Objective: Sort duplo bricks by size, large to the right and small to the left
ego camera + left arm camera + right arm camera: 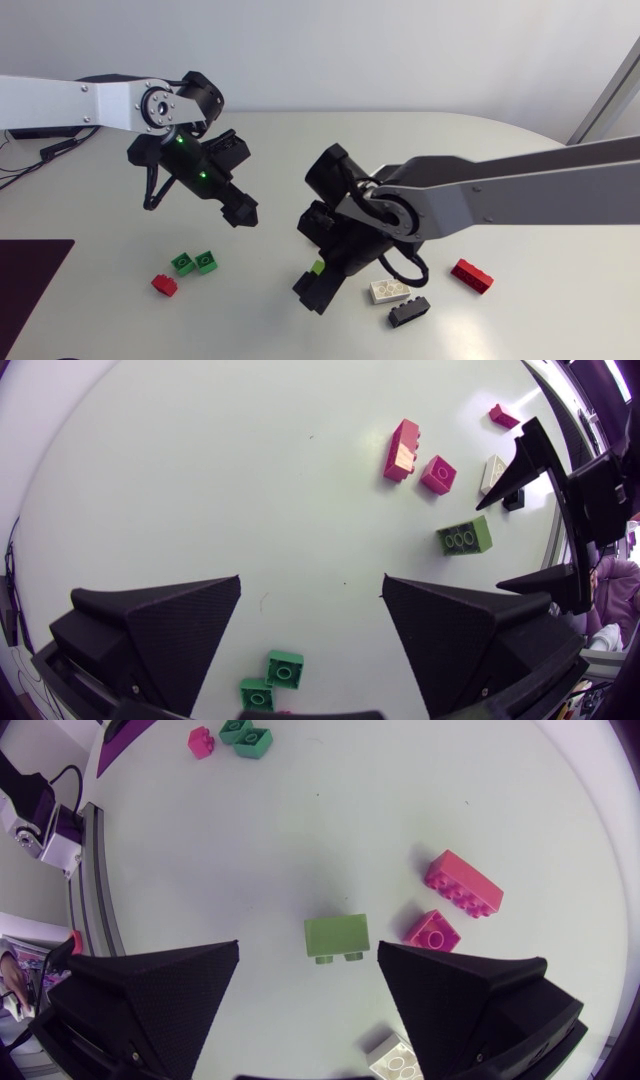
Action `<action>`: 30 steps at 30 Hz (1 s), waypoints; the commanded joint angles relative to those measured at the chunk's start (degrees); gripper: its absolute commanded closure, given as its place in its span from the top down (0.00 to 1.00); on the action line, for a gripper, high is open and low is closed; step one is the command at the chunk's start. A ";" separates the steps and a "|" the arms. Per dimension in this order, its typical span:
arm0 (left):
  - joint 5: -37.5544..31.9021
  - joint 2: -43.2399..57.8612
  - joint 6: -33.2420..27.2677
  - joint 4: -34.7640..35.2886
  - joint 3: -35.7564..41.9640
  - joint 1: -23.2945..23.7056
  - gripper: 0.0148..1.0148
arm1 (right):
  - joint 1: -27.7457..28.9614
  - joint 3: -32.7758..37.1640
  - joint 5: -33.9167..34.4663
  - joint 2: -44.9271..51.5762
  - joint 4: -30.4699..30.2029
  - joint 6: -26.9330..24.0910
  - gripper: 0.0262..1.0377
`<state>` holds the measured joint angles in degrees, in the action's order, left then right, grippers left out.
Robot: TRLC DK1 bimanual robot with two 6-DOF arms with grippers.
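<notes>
Duplo bricks, nine in all, dot the white bench. Two small green bricks and a small red brick lie at the left. A lime brick sits mid-bench. A white brick, a black brick and a long red brick lie at the right. The left gripper hangs released above the bench, angled down. The right gripper, also released, hovers tipped over the lime brick. A long reddish brick and a small reddish brick are hidden under the right arm from overhead.
</notes>
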<state>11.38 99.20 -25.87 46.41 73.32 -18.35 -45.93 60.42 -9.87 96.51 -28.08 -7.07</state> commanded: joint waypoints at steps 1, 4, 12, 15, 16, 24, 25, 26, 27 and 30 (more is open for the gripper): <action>-0.04 -1.38 -0.76 -0.09 -1.95 0.42 0.97 | -0.39 0.66 0.20 2.10 -0.49 -0.84 0.96; -0.04 -1.20 -0.68 -0.18 -1.86 0.51 0.97 | -0.03 0.40 0.55 3.51 0.39 -2.07 0.96; 0.05 -0.67 -0.59 -0.53 -1.95 0.51 0.97 | 0.32 2.95 0.38 7.38 1.18 -2.60 0.84; -0.04 -0.50 -0.68 -0.62 -2.04 0.77 0.97 | 0.49 3.82 0.38 8.17 1.09 -2.60 0.84; 0.05 -0.50 -0.68 -0.71 -2.13 0.86 0.97 | 0.58 4.18 0.38 8.34 1.09 -2.60 0.84; 0.14 -0.32 -0.59 -1.15 -2.48 0.86 0.97 | 1.20 3.03 0.38 8.08 2.85 -2.51 0.45; 0.23 -0.41 -0.59 -1.15 -2.57 0.86 0.97 | 1.37 2.51 0.29 7.73 3.82 -2.42 0.33; 0.31 -0.41 -0.59 -1.15 -2.66 0.86 0.97 | 1.55 1.89 0.11 7.29 4.78 -2.42 0.30; 0.31 -0.41 -0.59 -1.15 -2.74 0.77 0.97 | 1.55 1.54 0.11 7.03 5.14 -2.33 0.29; 0.40 -0.50 -0.50 -1.24 -2.92 0.77 0.97 | 1.55 0.48 0.11 6.76 4.96 -2.33 0.25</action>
<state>11.57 99.20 -25.87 45.39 71.81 -17.98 -44.60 63.09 -9.63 103.77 -23.18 -8.84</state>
